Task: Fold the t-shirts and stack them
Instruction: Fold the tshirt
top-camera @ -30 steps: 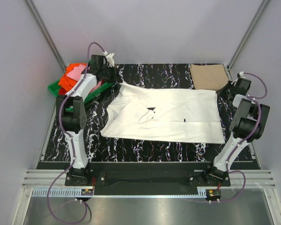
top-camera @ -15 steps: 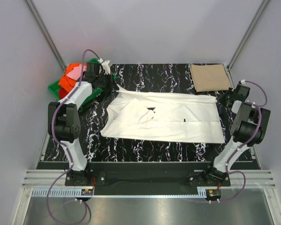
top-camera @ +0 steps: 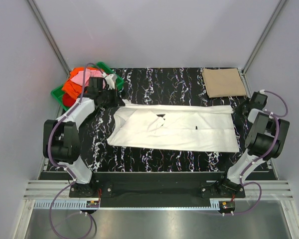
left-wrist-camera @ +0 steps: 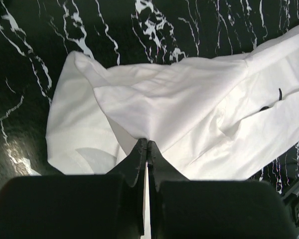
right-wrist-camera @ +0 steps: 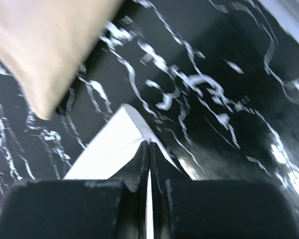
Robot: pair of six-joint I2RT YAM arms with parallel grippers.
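- Arms: 2, each with 1 pincer: left pincer, right pincer.
- white t-shirt: 1, lying between the 2 pincers.
- black printed marks on it: 2 in view.
- tan t-shirt: 1, folded, just beyond the right pincer.
- Heap to the left of the left pincer: 1 pink t-shirt, 1 orange t-shirt, 1 red t-shirt. Any others beneath cannot be counted.
- green crate: 1, under that heap.
- marbled table: 1, beneath both pincers.

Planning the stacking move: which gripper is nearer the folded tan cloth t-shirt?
Right. The right gripper sits just nearside of the tan t-shirt; the left gripper is far leftward.
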